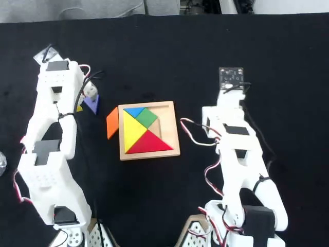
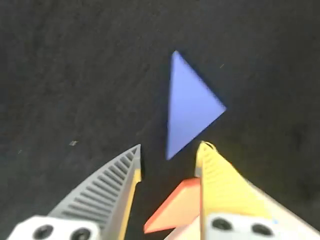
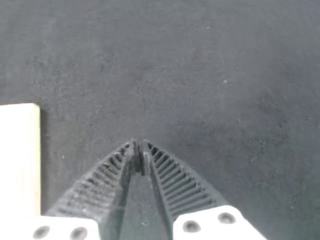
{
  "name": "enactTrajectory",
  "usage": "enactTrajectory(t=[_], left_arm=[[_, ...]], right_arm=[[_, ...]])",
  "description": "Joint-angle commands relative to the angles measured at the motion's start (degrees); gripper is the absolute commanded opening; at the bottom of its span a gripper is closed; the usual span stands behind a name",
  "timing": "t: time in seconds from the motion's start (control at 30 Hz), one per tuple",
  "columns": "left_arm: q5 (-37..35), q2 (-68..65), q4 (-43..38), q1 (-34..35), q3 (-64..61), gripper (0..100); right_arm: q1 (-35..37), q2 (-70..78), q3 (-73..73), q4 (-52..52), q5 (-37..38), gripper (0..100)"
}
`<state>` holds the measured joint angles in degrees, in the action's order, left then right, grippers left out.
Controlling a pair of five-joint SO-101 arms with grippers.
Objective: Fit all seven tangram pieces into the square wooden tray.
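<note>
An orange piece (image 1: 112, 123) lies beside the part-filled tray (image 1: 149, 154).

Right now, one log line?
square wooden tray: blue, green, yellow, red pieces in; orange wooden piece: outside, beside tray; purple wooden triangle: on cloth, before open left pincer; right pincer: shut, empty

The white left gripper (image 1: 89, 93) hangs over a black cloth-covered table (image 1: 154, 51). A violet-blue wooden triangle (image 1: 93, 104) lies just beside its tip. Farther out from that gripper, toward the right arm (image 1: 234, 149), sits the square wooden tray (image 1: 168, 126). It holds a blue triangle (image 1: 134, 111), a green piece (image 1: 147, 118), a yellow triangle (image 1: 132, 131) and a red triangle (image 1: 149, 143). An orange piece (image 1: 112, 123) lies against the tray's side nearest the left gripper.
</note>
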<state>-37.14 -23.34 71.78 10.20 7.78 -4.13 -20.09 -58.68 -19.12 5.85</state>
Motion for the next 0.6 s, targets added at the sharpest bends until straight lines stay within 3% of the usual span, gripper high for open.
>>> enactTrajectory(t=[0.0, 0.1, 0.57], left_arm=[[-1.8, -1.0, -2.1, -1.4, 4.6, 32], [-6.2, -3.4, -1.7, -1.7, 7.7, 34], [-6.2, -15.4, 0.4, 0.3, 18.2, 32]], right_arm=[[1.5, 0.1, 0.3, 1.1, 1.0, 1.1], [1.5, 0.1, 0.3, 1.1, 1.0, 1.1], [1.5, 0.1, 0.3, 1.1, 1.0, 1.1]])
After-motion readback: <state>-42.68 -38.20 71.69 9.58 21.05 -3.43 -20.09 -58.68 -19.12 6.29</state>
